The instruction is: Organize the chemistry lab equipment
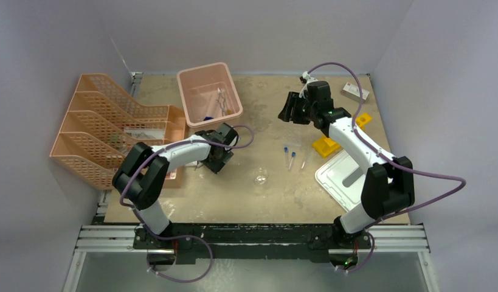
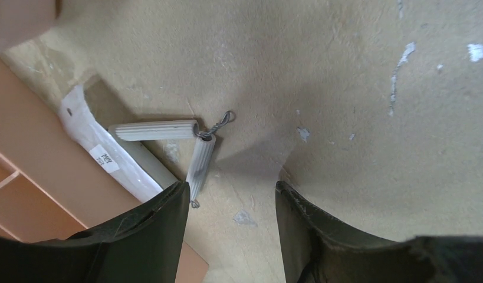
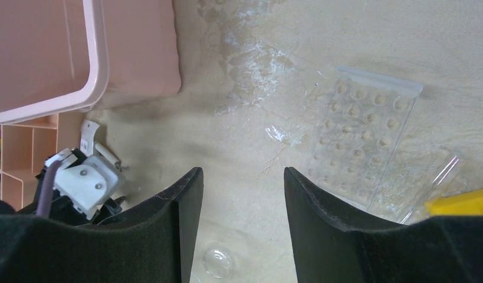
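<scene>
In the left wrist view a wire clay triangle (image 2: 194, 141) with ribbed grey-white tubes lies on the table just ahead of my open left gripper (image 2: 233, 188), its lower end by the left finger. My right gripper (image 3: 242, 174) hangs open above bare table, with nothing between its fingers. A tiny glass beaker (image 3: 218, 262) stands below it, and a clear rack (image 3: 368, 135) lies flat to its right. Two blue-capped tubes (image 1: 289, 155) lie mid-table beside the yellow holed rack (image 1: 325, 146). Metal scissor-tongs (image 1: 222, 100) rest inside the pink bin (image 1: 191, 78).
Orange mesh file trays (image 1: 112, 131) stand at the left, close to my left gripper (image 1: 216, 149). A white packet (image 2: 109, 156) lies against them. The bin's white lid (image 1: 343, 176) lies at the right under my right arm. A small grey box (image 1: 354, 92) sits at the back right.
</scene>
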Robot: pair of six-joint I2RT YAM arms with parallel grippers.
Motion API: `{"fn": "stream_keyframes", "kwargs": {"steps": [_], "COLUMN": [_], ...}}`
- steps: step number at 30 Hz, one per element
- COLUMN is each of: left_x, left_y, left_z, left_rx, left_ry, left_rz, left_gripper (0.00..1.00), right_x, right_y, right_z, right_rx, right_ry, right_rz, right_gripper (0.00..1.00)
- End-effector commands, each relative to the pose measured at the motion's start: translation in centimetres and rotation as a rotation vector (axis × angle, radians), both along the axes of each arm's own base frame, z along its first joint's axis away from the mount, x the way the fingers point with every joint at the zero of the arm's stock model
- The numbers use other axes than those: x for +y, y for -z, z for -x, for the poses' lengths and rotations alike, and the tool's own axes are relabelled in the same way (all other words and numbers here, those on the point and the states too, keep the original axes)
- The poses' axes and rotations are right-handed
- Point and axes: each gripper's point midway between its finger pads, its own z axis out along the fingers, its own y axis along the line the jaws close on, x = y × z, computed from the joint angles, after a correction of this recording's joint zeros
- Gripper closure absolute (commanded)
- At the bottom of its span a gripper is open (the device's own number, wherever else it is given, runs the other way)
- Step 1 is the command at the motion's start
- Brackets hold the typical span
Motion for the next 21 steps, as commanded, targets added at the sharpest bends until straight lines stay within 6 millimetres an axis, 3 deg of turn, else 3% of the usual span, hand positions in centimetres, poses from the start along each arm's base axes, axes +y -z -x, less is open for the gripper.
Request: {"fn": "stream_keyframes", "kwargs": {"steps": [1,10,16,21], "left_x": [0.6,1.2,-0.8,-2.5], "left_y": [0.3,1.2,1.3,0.7], "left_z": [-0.3,-1.2,-0.3,0.6], "left_rx": [0.02,0.083,0.174,0.206], "left_ry": [-0.023,-0.05,-0.023,-0.001], "left_rz": [-0.018,0.04,0.153,0.242], "left_gripper": [0.46,0.45,0.46,0.52], "right_x": [0.2,1.0,1.1,1.2], "right_y": [-2.0,-1.3,-1.2,-0.9], "right_z": [-0.9,-1.0,-1.5,-1.7], "right_rx": [-0.041,-0.01,-0.008,-0.007], "right_ry": [0.002,-0.034,-0.032,-0.03], "right_rz": [-0.017,-0.035,-0.031,-0.03], "right_gripper": [0.45,0.45,0.45,0.45]}}
